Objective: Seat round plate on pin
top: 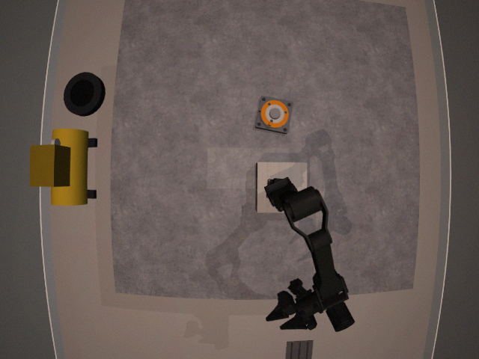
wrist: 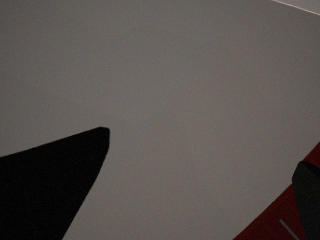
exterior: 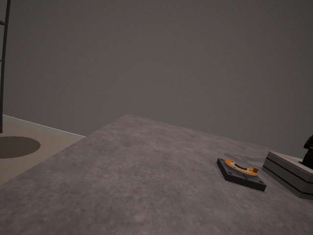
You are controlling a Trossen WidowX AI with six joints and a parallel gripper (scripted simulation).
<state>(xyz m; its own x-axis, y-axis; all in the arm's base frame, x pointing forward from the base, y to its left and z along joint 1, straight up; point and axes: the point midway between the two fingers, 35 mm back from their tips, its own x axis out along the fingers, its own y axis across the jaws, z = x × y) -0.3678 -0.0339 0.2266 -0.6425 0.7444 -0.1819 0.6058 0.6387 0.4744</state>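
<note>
Nothing was done yet. We had the gripper [top: 279,321] wide open and empty, at the near edge, well apart from the plate [top: 274,112], which sat on its base [top: 260,124] mid-table, tilted, tab [exterior: 255,170] unaligned. Approach, rotation and release remained.

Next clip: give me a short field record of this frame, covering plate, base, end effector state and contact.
plate: round orange plate on the post, orange tab standing up at its rim
base: dark square base on the grey table top
seating: cannot tell whether it lies flat
end effector: end effector open, holding nothing, off the table edge, far from the plate
arm mount: pale block
contact with plate: none
</note>
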